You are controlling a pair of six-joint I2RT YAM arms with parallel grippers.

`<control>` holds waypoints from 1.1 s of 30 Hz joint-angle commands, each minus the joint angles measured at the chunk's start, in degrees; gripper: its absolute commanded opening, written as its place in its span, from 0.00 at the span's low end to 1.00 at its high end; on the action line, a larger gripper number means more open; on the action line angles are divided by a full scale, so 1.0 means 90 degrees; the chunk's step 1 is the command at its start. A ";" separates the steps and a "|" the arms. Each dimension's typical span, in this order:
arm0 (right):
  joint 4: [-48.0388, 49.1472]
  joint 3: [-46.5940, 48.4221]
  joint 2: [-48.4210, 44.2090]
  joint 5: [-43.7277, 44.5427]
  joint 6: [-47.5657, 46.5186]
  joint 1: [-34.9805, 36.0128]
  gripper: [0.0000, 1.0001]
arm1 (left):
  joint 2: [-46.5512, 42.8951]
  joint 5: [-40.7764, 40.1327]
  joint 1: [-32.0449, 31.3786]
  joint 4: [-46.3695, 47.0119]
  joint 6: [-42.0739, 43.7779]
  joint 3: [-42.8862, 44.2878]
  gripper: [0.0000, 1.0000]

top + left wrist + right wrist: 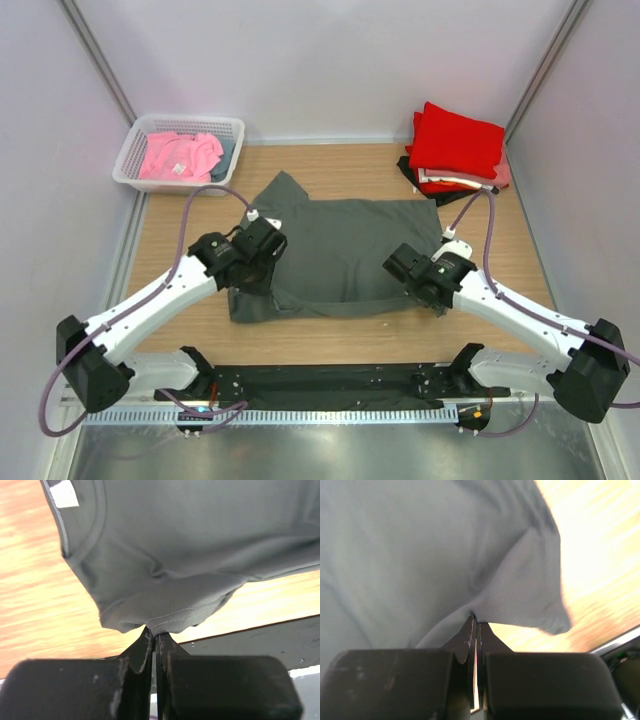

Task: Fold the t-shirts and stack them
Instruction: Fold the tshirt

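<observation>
A dark grey t-shirt (pixel 345 248) lies spread on the wooden table, its near part held up by my grippers. My left gripper (pixel 262 246) is shut on its left edge; the left wrist view shows the stitched hem (pixel 167 617) pinched at the fingertips and the white neck label (pixel 64 493). My right gripper (pixel 408 268) is shut on its right edge; the right wrist view shows grey cloth (pixel 515 600) pinched between the tips. A folded bright red shirt (pixel 458 140) tops a stack at the back right, over pink and black ones. A pink shirt (pixel 180 155) lies in the basket.
A white latticed basket (pixel 136 150) stands at the back left. White walls close the table on three sides. A black rail (pixel 330 380) runs along the near edge between the arm bases.
</observation>
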 commanded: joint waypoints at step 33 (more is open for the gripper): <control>0.2787 0.1147 0.2726 -0.1397 -0.4453 -0.3248 0.77 | 0.4734 -0.1416 0.1857 -0.0338 0.1538 0.3391 0.20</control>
